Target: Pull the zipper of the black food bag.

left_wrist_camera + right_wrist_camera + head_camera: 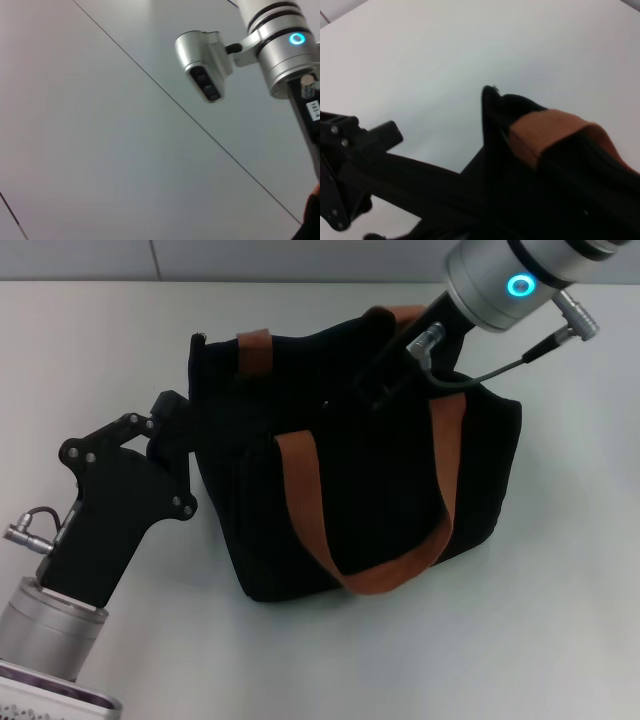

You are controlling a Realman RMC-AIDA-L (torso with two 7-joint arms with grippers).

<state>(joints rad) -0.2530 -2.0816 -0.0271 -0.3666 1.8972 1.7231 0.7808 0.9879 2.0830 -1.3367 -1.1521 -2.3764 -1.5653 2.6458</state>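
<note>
The black food bag (380, 500) stands upright in the middle of the white table, with an orange-brown strap handle (305, 490) hanging down its front and another at the top. My left gripper (180, 445) is against the bag's left end. My right gripper (375, 385) comes down from the upper right onto the bag's top, between the handles. The zipper pull is hidden in the dark top of the bag. The right wrist view shows the bag's top corner (492, 107), a handle (545, 132) and my left gripper (350, 145) beyond it.
The white table (560, 620) surrounds the bag, with a wall seam along the back. The left wrist view looks up at my right arm's silver wrist (285, 50) and its camera housing (202, 65). A cable (500, 365) loops from the right wrist over the bag.
</note>
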